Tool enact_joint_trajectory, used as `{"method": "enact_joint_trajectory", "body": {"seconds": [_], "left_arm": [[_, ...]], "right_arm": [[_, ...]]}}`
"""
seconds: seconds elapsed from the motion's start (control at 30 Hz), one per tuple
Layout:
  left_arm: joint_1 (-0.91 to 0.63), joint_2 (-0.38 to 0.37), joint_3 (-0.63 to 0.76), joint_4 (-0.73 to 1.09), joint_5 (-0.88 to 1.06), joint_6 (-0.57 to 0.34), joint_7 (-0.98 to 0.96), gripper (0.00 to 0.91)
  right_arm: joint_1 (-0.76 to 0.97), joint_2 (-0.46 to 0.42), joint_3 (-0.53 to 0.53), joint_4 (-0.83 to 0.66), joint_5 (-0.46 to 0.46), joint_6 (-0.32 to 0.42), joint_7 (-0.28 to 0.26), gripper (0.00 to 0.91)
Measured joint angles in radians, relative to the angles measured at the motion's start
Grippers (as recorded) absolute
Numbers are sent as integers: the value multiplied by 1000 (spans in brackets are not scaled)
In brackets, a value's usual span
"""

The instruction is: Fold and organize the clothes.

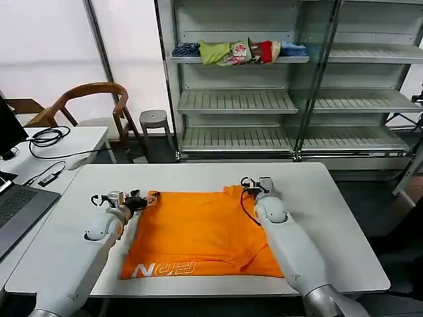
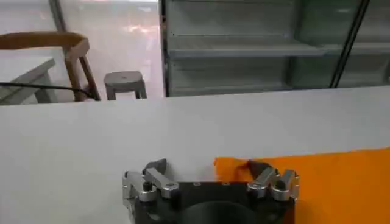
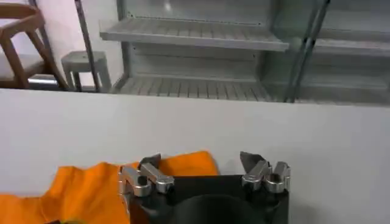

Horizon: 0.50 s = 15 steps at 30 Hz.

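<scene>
1. T-shirt [image 1: 201, 232] lies flat on the desk [image 1: 330, 198], lettering at the near hem.
2. Left gripper [image 1: 147, 199] and right gripper [image 1: 254, 188], jaws open, straddle the far corners; close both evenly on fabric before lifting.
3. Shelf garments [image 1: 238, 51]: ignore.

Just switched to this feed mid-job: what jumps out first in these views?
The bright orange T-shirt lies spread on the white table, its pale lettering along the near hem. The left gripper sits open at the shirt's far left corner and the right gripper sits open at its far right corner. Behind, a row of bunched garments lies on an upper shelf of the rack.
</scene>
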Motion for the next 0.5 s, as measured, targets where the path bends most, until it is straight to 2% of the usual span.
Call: {"method": "enact_joint_trajectory", "body": {"seconds": [0.03, 0.07, 0.1, 0.13, 0.17, 0.5], "left_arm": [[0, 0, 0, 1, 0, 0, 0, 907], [0, 0, 0, 2, 0, 0, 0, 685], [0, 0, 1, 3, 0, 0, 0, 403], [-1, 0, 1, 5, 0, -1, 1, 151], [-2, 0, 1, 7, 1, -1, 2, 40], [-2, 0, 5, 11, 1, -1, 13, 30]], "right_arm": [[1, 1, 0, -1, 0, 0, 0, 907], [2, 1, 0, -3, 0, 0, -1, 907], [3, 1, 0, -4, 1, 0, -1, 756], [3, 1, 0, -4, 2, 0, -1, 121], [3, 1, -1, -5, 3, 0, -1, 0], [-3, 0, 0, -4, 32, -7, -13, 0]]}}
